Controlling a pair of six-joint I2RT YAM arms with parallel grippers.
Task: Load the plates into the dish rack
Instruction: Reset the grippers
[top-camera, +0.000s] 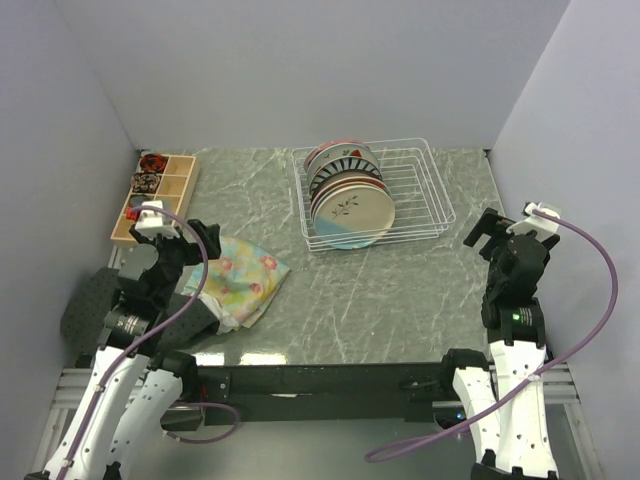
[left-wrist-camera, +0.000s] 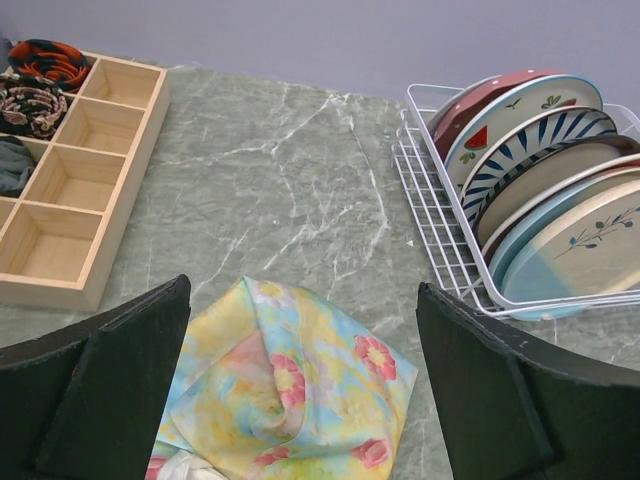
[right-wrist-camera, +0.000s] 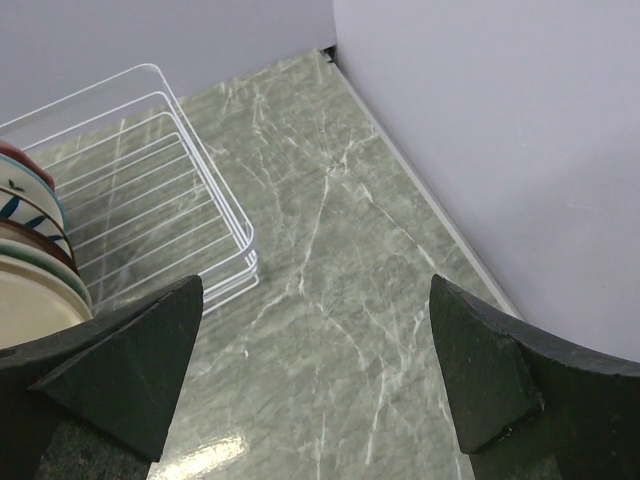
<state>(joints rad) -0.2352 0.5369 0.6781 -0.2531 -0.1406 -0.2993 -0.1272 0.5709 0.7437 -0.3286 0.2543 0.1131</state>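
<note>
Wood: a compartment box (left-wrist-camera: 80, 190) stands far left of the dish rack (left-wrist-camera: 430, 240). The left gripper (left-wrist-camera: 300, 300), jaws wide, hangs above a floral cloth (left-wrist-camera: 290, 390) left of it. The plates (top-camera: 350, 205) stand on edge in its left half — the right gripper (right-wrist-camera: 318, 300), jaws wide, is beyond its right edge.

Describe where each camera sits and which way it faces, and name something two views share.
Top external: above and behind the arms, looking down at the table; both arms, the left hand and the right hand show.
Left wrist: on the left arm, facing over the floral cloth toward the wooden box and plates; its open fingers show.
Right wrist: on the right arm, facing the dish rack and side wall; its open fingers show.
Shared: both wrist views catch the dish rack and plates.
</note>
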